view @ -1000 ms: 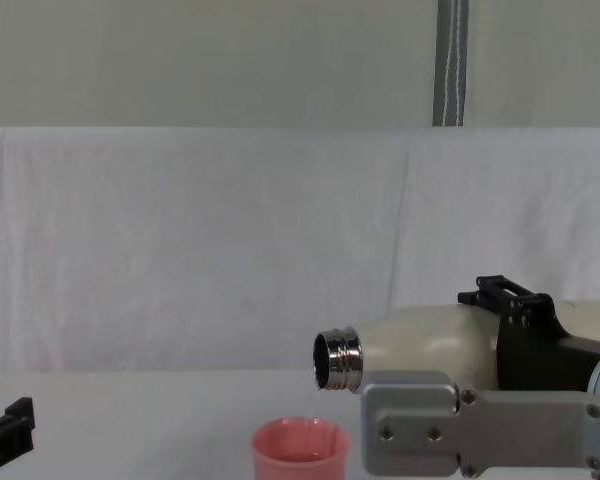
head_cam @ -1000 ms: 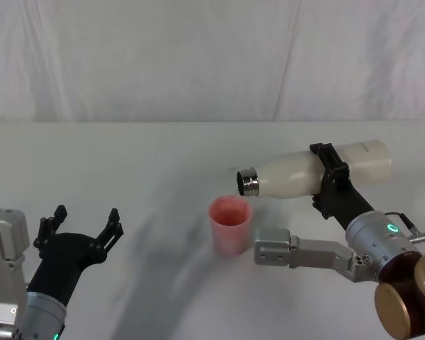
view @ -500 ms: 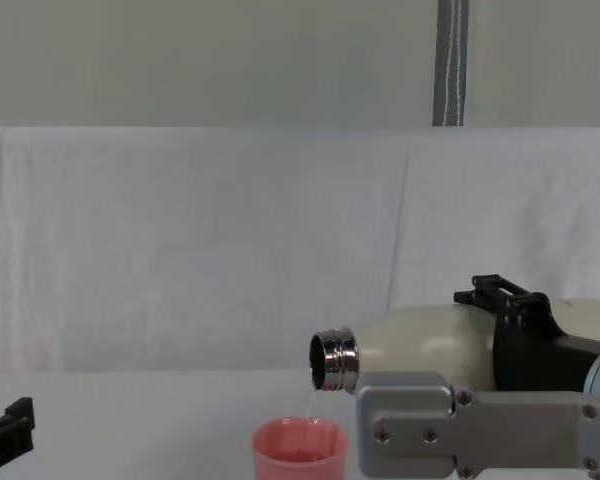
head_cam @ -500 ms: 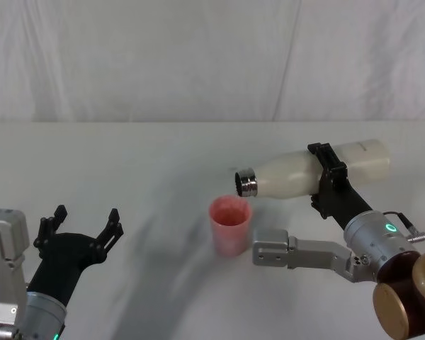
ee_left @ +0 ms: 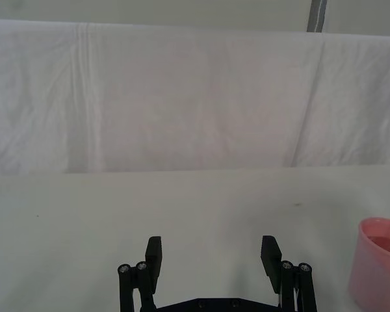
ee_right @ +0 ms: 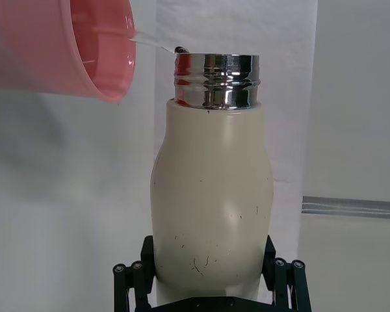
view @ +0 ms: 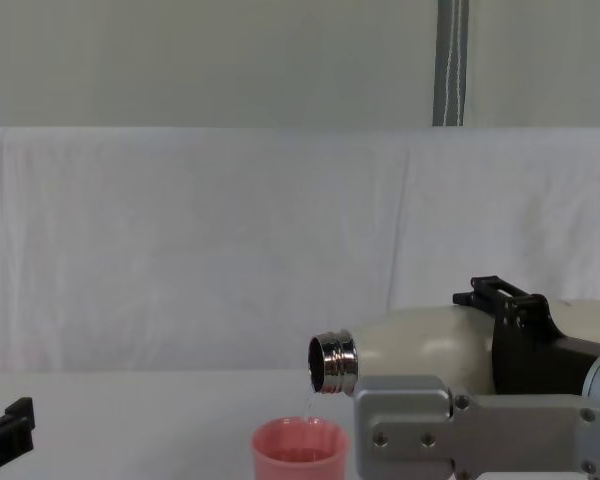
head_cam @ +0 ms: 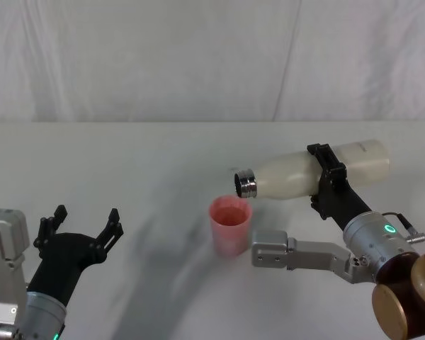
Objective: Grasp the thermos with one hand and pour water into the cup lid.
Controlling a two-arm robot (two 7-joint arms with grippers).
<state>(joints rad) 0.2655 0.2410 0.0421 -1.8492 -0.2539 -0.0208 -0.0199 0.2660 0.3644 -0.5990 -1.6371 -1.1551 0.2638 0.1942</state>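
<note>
The right gripper point(head_cam: 324, 178) has its jaws clamped round the thermos point(head_cam: 297, 174), which lies almost level, steel neck beyond the jaws and just above the pink cup lid. A thin stream of water point(view: 311, 406) drops into it. The white counter point(head_cam: 149, 163) meets a creased white cloth backdrop point(head_cam: 198, 57). The left gripper point(head_cam: 78, 230) idles well apart, jaws wide

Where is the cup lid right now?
In the head view the cup lid stands on the table's middle, just under the tipped thermos's mouth.
</note>
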